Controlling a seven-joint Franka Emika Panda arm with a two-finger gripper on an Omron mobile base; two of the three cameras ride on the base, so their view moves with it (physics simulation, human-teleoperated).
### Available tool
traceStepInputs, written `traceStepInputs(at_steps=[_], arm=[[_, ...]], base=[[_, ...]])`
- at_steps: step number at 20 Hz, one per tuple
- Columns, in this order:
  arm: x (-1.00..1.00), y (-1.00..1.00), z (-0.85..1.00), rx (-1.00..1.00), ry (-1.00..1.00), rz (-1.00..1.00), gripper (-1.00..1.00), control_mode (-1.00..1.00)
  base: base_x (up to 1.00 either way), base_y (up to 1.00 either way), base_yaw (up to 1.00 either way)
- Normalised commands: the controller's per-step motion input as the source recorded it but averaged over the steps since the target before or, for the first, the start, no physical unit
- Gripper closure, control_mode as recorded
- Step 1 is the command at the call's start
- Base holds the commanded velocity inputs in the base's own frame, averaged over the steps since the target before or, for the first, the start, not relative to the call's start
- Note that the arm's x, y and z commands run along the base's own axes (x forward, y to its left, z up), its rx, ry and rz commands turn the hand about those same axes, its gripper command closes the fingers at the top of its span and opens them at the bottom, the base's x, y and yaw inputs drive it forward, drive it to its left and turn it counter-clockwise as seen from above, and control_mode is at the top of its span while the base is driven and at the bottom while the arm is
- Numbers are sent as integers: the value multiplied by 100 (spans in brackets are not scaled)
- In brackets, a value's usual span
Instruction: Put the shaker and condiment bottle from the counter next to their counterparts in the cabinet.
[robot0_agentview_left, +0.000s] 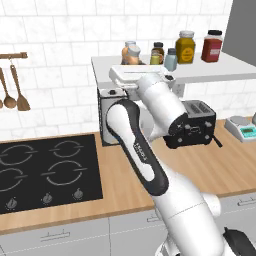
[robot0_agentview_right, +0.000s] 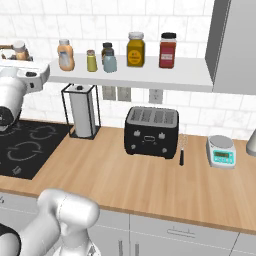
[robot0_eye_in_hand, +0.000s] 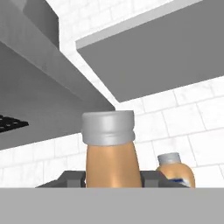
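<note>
A peach-orange condiment bottle (robot0_eye_in_hand: 110, 153) with a pale cap fills the foreground of the hand view, clamped at its body between the parted fingers of the pincer (robot0_eye_in_hand: 112, 178). Just beyond it stands its lookalike bottle (robot0_eye_in_hand: 175, 170), apart from it, against white tile. In the right base view that counterpart (robot0_agentview_right: 65, 55) sits at the left end of the white cabinet shelf (robot0_agentview_right: 150, 77), followed by an olive-yellow shaker (robot0_agentview_right: 91, 60), the blue-grey shaker (robot0_agentview_right: 109, 61), a mustard-yellow jar (robot0_agentview_right: 135, 49) and a red jar (robot0_agentview_right: 168, 50). Below, a black toaster (robot0_agentview_right: 151, 131) and a scale (robot0_agentview_right: 221, 151) rest on the wooden tabletop (robot0_agentview_right: 125, 180).
</note>
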Motion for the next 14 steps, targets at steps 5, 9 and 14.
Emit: traceStepInputs(at_steps=[5,9,14], arm=[[16,7,8,-9,6,-15,100,-100],[38,1,60,-1,13,-19,100,-100],[19,11,30,0,29,-24,100,-100]], base=[[0,0,0],[0,0,0],[0,0,0]])
